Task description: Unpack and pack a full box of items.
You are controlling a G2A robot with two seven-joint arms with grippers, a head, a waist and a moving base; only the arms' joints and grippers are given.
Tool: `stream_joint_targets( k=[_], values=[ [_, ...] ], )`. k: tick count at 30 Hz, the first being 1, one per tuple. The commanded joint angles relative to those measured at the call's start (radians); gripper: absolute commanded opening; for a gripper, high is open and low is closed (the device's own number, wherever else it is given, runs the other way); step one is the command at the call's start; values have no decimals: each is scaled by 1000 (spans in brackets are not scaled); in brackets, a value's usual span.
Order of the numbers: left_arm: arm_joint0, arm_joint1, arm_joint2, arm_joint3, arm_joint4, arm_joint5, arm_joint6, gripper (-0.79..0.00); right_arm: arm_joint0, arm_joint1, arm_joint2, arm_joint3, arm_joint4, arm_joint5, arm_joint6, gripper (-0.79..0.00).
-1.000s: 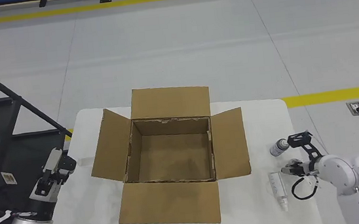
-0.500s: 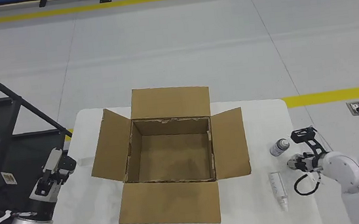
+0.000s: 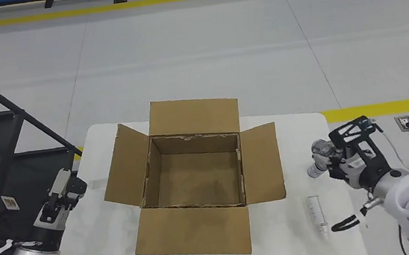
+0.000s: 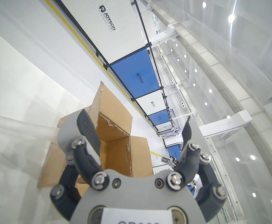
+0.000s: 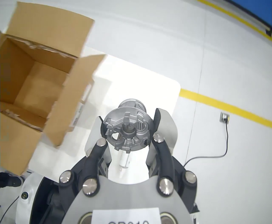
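While the right gripper (image 5: 129,122) clamps the toothed metal part (image 5: 127,133), it should clear the cardboard box's (image 3: 191,145) centre-frame flap before lowering.

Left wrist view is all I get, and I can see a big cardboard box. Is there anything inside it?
Observer: No. From the top view the floor of the cardboard box is bare.
Operator: What's the other arm doing?
Observer: The right gripper has its fingers shut on a grey metal part, to the right of the box.
Operator: Is there other stuff on the table?
Observer: Yes, a white tube lies on the table near the box's right flap.
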Motion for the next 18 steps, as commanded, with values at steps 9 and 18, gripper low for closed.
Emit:
stream_joint_targets(
  k=[9,18],
  values=[
    [12,-1,-7,4,-7,-9,19,0,420,-74,-646,241,-153,116,78,-785],
    [76,-2,-50,0,-48,-46,27,0,804,-280,-1093,754,-48,277,81,-785]
  ],
)
